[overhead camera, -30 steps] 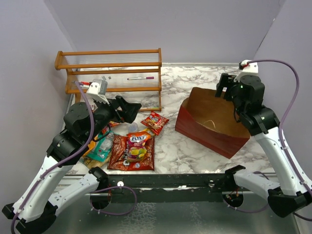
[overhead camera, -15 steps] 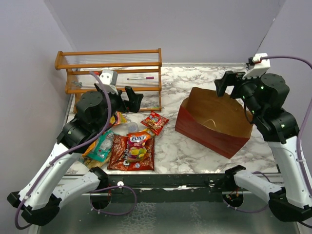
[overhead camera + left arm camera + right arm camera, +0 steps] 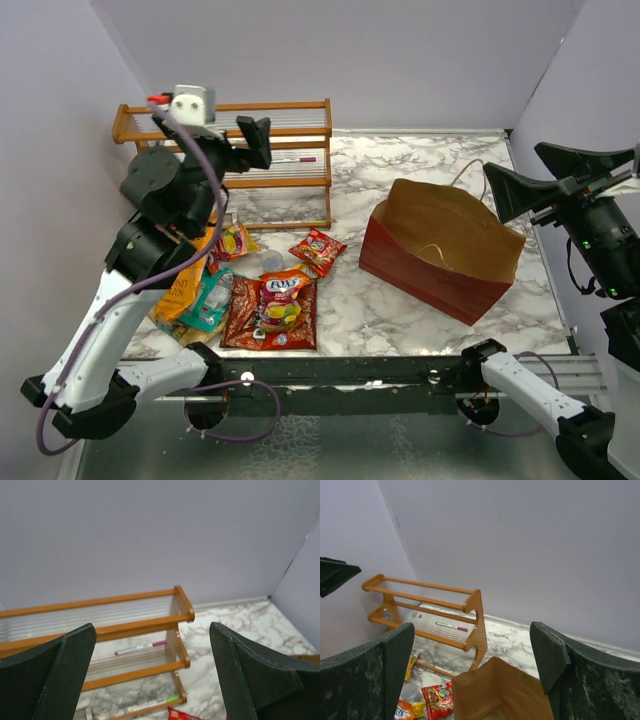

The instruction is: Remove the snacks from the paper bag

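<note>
Seen from above, the left gripper (image 3: 255, 140) is hovering high in front of the wooden rack (image 3: 300, 182); from this angle I cannot judge its spread. Below it and nearer to me, the snacks (image 3: 268, 305) are lying in a loose heap on the marble table (image 3: 400, 315), outside the paper bag (image 3: 430, 272). The right gripper (image 3: 545, 175) is hanging with its jaws wide apart and holding nothing. The bag is standing open-mouthed just below it and to its left. A strip of bare marble is running between the heap and the bag's left wall.

From the left wrist, the left gripper (image 3: 150, 680) is gaping wide and gripping nothing. The rack (image 3: 125, 627) is sitting straight ahead of it, with a pink pen (image 3: 141, 648) on a shelf. A red packet (image 3: 182, 714) is peeking in at the bottom edge. Open marble is showing past the rack's right end.

From the right wrist, the right gripper (image 3: 470, 680) is spread just as wide and carrying nothing. The bag's (image 3: 492, 687) rim is sitting right beneath it, with the snacks (image 3: 438, 698) lying off its left edge and the rack (image 3: 430, 605) beyond.
</note>
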Robot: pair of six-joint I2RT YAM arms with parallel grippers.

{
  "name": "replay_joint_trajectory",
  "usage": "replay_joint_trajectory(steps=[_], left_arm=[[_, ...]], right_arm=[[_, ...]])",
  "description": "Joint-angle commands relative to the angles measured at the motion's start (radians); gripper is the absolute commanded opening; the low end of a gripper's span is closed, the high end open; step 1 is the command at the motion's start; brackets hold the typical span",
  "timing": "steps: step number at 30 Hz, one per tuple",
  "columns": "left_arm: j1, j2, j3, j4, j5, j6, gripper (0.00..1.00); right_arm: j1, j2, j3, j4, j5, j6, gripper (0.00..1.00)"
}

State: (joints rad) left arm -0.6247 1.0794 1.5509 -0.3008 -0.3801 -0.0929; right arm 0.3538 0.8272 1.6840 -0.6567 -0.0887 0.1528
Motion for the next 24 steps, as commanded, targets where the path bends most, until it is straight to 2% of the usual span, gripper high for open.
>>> replay_joint_trajectory(steps=[1, 10, 24], left_arm=[[0.005, -0.115, -0.010, 0.076, -0.041, 0.036, 0.99], [0.005, -0.247, -0.039, 0.003, -0.050, -0.044, 0.99], [0.005, -0.259, -0.034, -0.049, -0.047, -0.074, 0.99]], right_arm=[[-0.001, -0.030, 0.020, -0.012, -0.006, 0.005, 0.99], [-0.001, -0.093, 0.002, -0.027, 0.045, 0.030, 0.99], [-0.001, -0.094, 0.000, -0.020, 0.074, 0.037, 0.99]])
